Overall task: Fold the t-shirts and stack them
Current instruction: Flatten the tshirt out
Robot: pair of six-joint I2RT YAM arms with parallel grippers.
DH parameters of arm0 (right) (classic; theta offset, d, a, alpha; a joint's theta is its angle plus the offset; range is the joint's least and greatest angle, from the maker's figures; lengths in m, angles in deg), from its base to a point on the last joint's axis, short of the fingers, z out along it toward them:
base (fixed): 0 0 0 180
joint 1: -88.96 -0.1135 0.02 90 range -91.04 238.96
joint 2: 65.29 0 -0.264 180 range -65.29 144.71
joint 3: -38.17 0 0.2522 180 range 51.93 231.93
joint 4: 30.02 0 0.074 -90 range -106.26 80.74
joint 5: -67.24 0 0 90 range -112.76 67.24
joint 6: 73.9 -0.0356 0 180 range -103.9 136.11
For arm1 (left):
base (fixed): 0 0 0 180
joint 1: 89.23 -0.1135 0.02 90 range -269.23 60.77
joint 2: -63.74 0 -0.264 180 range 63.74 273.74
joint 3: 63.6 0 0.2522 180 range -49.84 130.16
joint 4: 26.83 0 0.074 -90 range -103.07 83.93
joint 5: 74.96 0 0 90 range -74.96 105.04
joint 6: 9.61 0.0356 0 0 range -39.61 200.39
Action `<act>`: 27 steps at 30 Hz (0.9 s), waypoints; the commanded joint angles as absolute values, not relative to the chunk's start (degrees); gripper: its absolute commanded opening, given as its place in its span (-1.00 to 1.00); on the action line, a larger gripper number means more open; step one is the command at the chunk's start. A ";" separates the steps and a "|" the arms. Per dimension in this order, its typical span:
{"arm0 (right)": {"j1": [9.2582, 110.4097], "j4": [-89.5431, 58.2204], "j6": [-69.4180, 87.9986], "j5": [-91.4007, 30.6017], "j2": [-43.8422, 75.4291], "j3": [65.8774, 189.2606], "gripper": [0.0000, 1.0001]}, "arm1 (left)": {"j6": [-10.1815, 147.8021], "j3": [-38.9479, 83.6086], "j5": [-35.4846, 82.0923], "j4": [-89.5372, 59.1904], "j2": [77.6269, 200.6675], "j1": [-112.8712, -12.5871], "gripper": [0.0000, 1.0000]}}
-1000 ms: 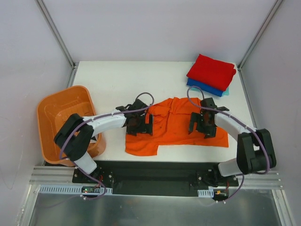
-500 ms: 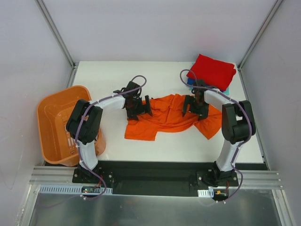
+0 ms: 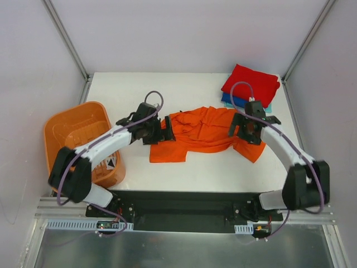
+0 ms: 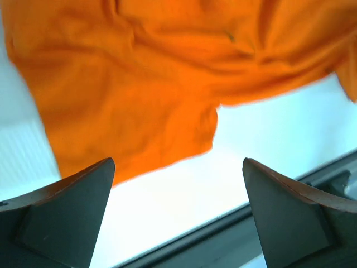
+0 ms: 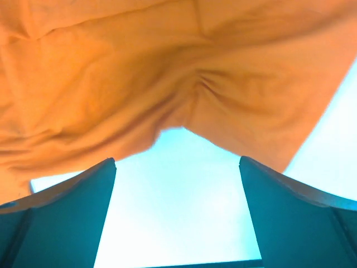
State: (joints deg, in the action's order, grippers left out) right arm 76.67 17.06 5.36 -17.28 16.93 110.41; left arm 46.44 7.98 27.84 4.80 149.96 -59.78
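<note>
An orange t-shirt (image 3: 201,133) lies crumpled on the middle of the white table. It fills the upper part of the left wrist view (image 4: 139,72) and of the right wrist view (image 5: 167,72). My left gripper (image 3: 167,129) is at the shirt's left edge, open and empty (image 4: 177,167), with part of the shirt and bare table showing between its fingers. My right gripper (image 3: 241,130) is over the shirt's right side, open and empty (image 5: 177,162). A folded red t-shirt (image 3: 251,84) lies on a folded blue one (image 3: 241,103) at the back right corner.
An orange plastic basket (image 3: 56,120) stands at the table's left edge, beside the left arm. The cage posts and walls stand round the white table (image 3: 128,89). The table's front edge shows low in the left wrist view (image 4: 234,223).
The orange shirt has shifted away from the near edge and bunched up. Both grippers went toward the back with it, then drew apart to its two sides.
</note>
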 commanded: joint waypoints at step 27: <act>81.74 29.00 -7.35 -0.44 -17.74 88.76 0.93 | 35.29 -7.47 21.98 2.58 151.28 -62.07 -1.00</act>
State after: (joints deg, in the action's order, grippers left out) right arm 78.79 24.80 -2.62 -3.43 -19.22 89.52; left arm 32.16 -7.67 17.76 4.84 148.54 -62.33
